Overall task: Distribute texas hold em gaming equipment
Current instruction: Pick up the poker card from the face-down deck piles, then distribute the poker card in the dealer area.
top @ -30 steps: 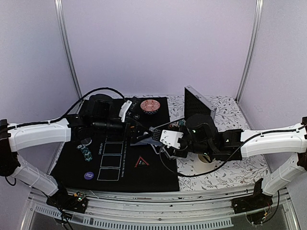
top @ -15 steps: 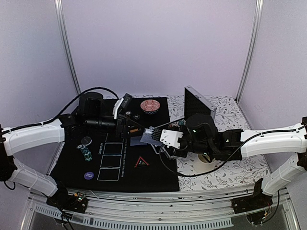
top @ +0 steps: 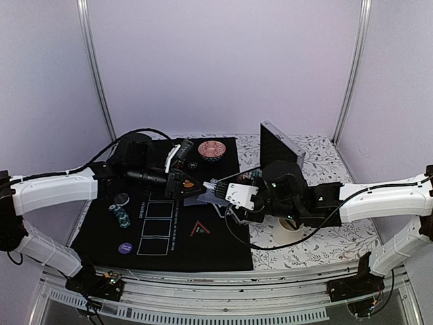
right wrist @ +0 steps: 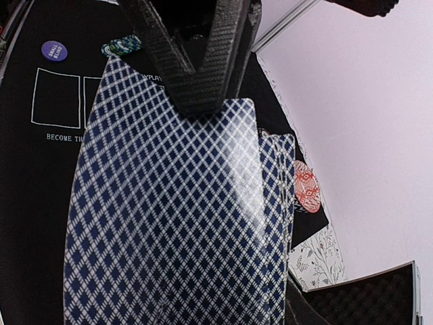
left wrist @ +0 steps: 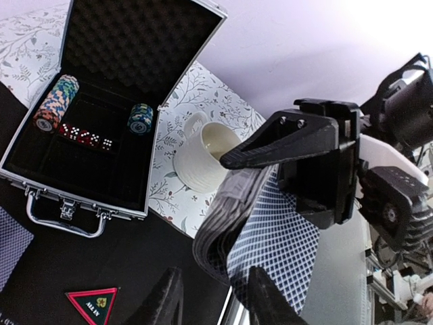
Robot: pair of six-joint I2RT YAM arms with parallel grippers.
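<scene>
We see the right gripper [top: 218, 187] clamped on the deck of cards [left wrist: 270, 237], one finger lying across the top card, holding it in the air above the right edge of the black mat [top: 223, 254]. The left gripper [top: 192, 184] sits just left of the deck, its fingers [left wrist: 262, 298] spread apart with the deck between them; we cannot tell whether they touch the cards. On the mat lie the red triangle marker [top: 199, 229], a purple disc [top: 125, 248] at the near left and a few striped chips [top: 120, 215]. The open case [left wrist: 81, 203] and the white cup [left wrist: 203, 159] stand to the right of the mat.
</scene>
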